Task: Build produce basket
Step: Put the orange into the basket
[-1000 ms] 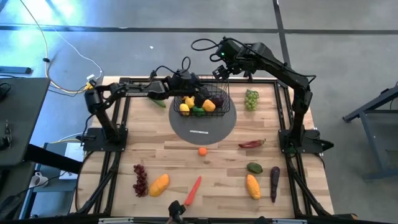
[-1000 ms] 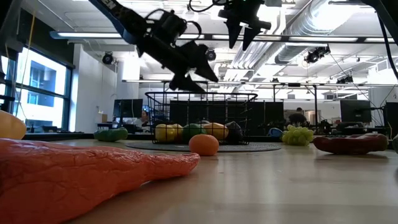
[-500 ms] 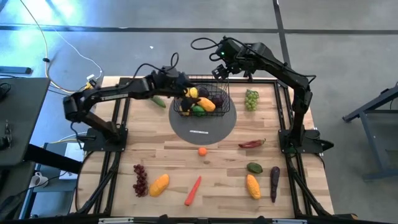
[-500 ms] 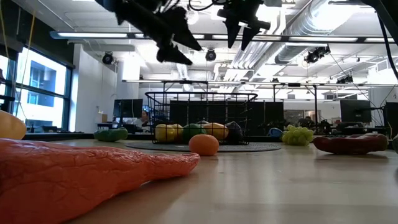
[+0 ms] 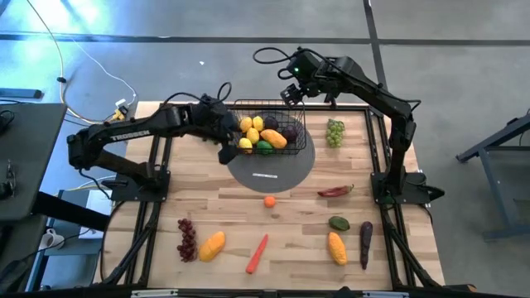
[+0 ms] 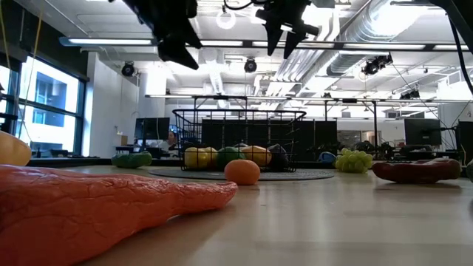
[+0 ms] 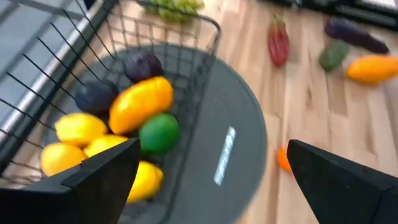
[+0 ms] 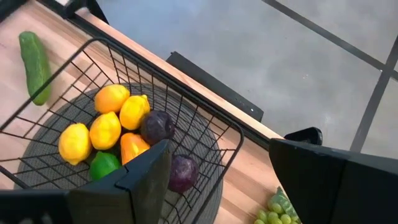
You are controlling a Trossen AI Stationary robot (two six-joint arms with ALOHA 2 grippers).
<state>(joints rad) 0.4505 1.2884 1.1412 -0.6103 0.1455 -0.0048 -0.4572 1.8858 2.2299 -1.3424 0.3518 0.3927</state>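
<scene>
- The basket [image 5: 269, 132] sits on the grey mat [image 5: 286, 170] at the table's far side, already holding lemons, a lime, a mango and plums.
- Left gripper [image 5: 225, 147] hangs just beside the basket's left edge, jaws spread wide, nothing in them.
- Right gripper [image 5: 293, 94] hovers over the far right corner, jaws apart, empty.
- We'd say next grab the small orange [image 5: 270, 200] near the mat: come straight down, close gently.

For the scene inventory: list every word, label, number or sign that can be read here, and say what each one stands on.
"TROSSEN": my best reading of the white lettering along the left arm in the high view; it is small.
White mark on the grey round mat: a label or logo, too small and blurred to read in both the high and left wrist views.
Nothing else in the pictures carries readable text.
</scene>
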